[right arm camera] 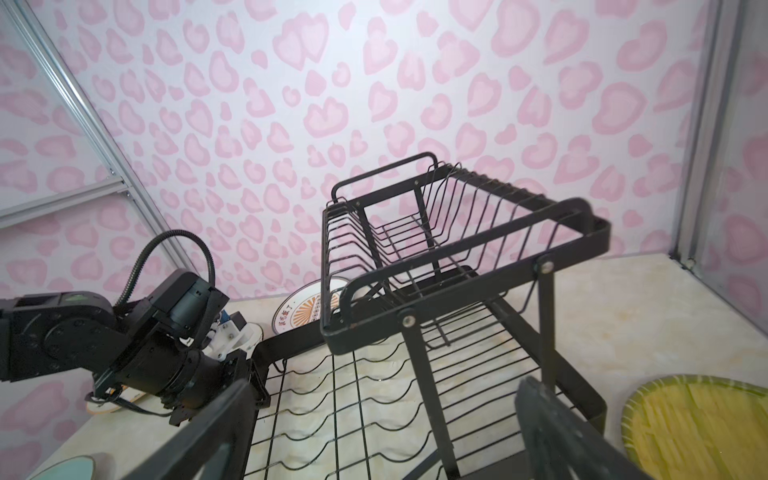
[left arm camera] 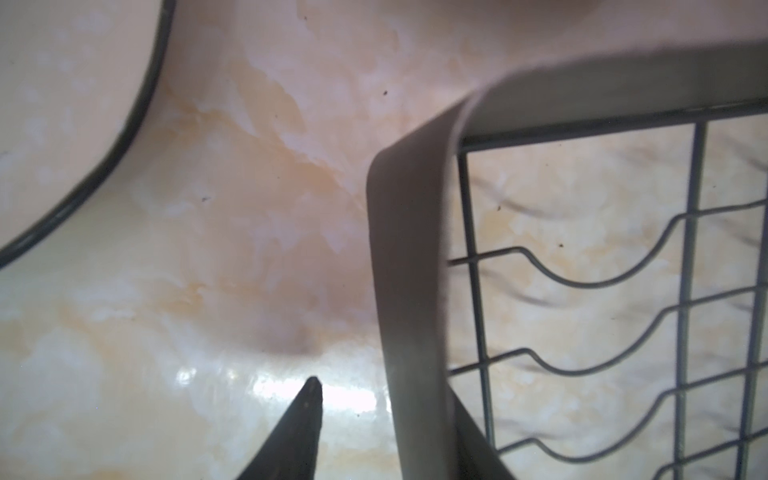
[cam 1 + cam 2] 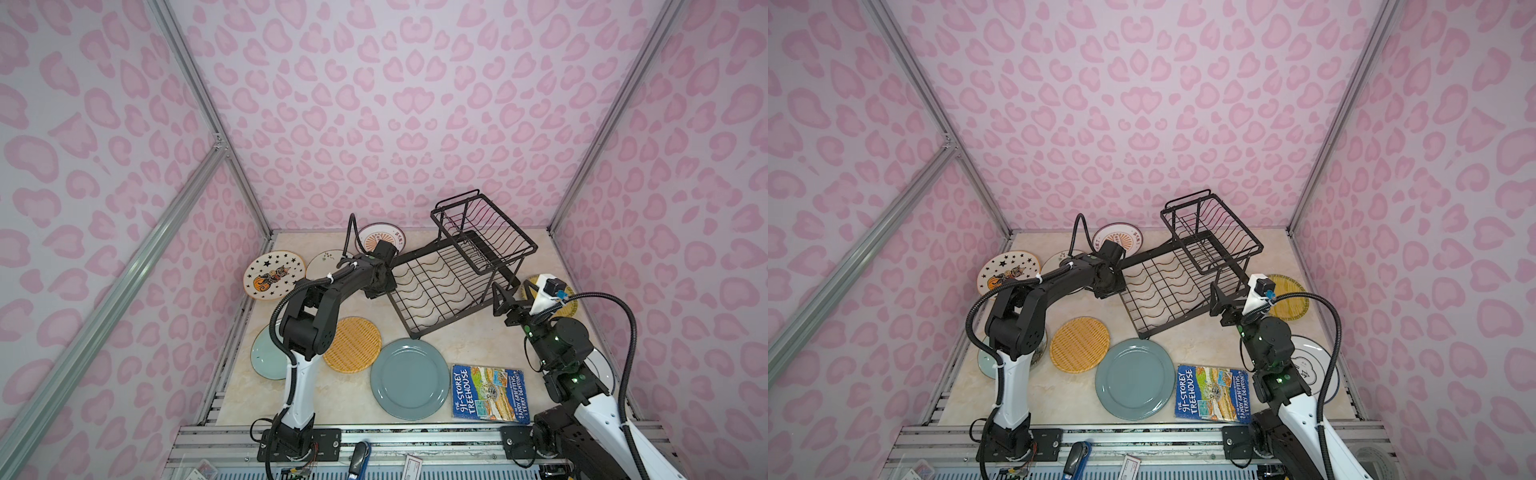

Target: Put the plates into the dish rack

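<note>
A: Well, found the rack [image 3: 451, 272] toward the back of the bench [image 3: 457, 345], set askew, basket [image 3: 484, 232] raised on its far right side over the wavy-wire tray [image 3: 428, 291].

B: And what to load?

A: Counted eight, all flat on the bench, outside the rack. Saw the star plate [image 3: 274, 275], sprig plate [image 3: 326, 259] and sunburst plate [image 3: 374, 237] at the back left, the sprig one partly under the left arm [image 3: 332, 286]. Noted the pale green plate [image 3: 266, 359], orange plate [image 3: 352, 344] and teal-grey plate [image 3: 409, 379] in a row along the front, the green one half hidden by that arm, the teal-grey one just beside a book [image 3: 488, 394]. Spotted the yellow plate [image 3: 571, 301] right of the rack, partly hidden by the right arm [image 3: 557, 328], and the ring plate [image 3: 1308, 365] nearer the front, mostly covered by the same arm.

B: And the left tool [image 2: 386, 395]?

A: Sat low at the tray's left corner, jaws partly parted astride the flat rim [image 2: 411, 249]. Had one finger [image 2: 305, 419] outside over bare bench, clear of the rim, the other inside, close behind it. Gripped nothing, as far as seen.

B: Right tool [image 3: 512, 296]?

A: Hung by the rack's right corner, off the bench, jaws spread wide, nothing between them, facing the basket.
</note>
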